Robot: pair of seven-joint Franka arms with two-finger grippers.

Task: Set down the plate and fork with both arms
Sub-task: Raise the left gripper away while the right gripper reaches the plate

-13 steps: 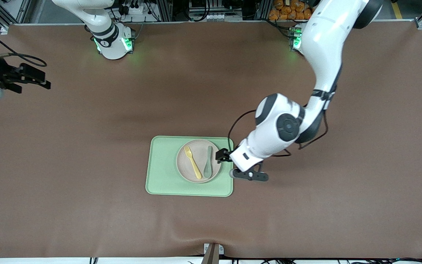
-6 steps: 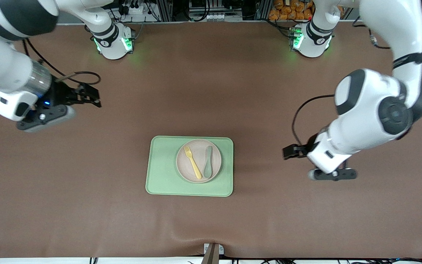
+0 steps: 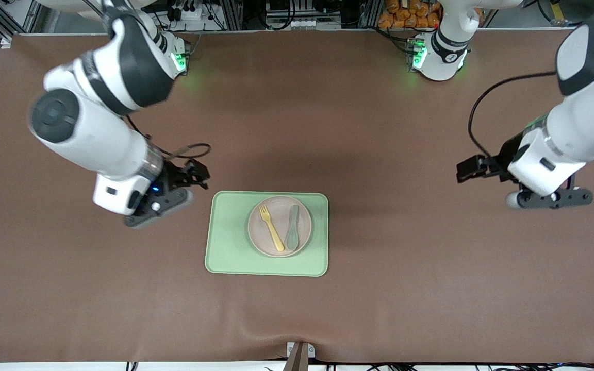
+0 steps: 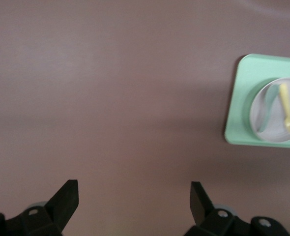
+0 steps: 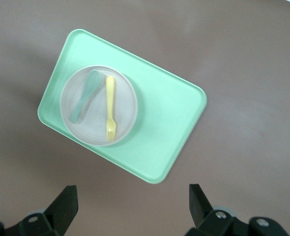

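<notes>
The beige plate (image 3: 280, 215) sits on the light-green tray (image 3: 227, 237) in the middle of the table. The yellow fork (image 3: 271, 228) lies on the plate beside a grey-green spoon (image 3: 293, 233). My right gripper (image 3: 200, 175) is open and empty over bare table, just off the tray corner at the right arm's end. My left gripper (image 3: 466, 170) is open and empty over bare table, well away toward the left arm's end. The right wrist view shows its gripper (image 5: 132, 201), tray (image 5: 159, 128), plate (image 5: 97, 114) and fork (image 5: 109, 105). The left wrist view shows its gripper (image 4: 133, 196), plate (image 4: 276, 125) and fork (image 4: 287, 105).
The brown table mat (image 3: 379, 309) surrounds the tray on all sides. A small bracket (image 3: 299, 353) sits at the table edge nearest the front camera. The arm bases (image 3: 439, 51) stand at the table's top edge in the front view.
My left gripper has drawn back from the plate's rim toward the left arm's end. My right gripper has swung in from its table end to the tray's corner. Plate, fork and spoon have not moved.
</notes>
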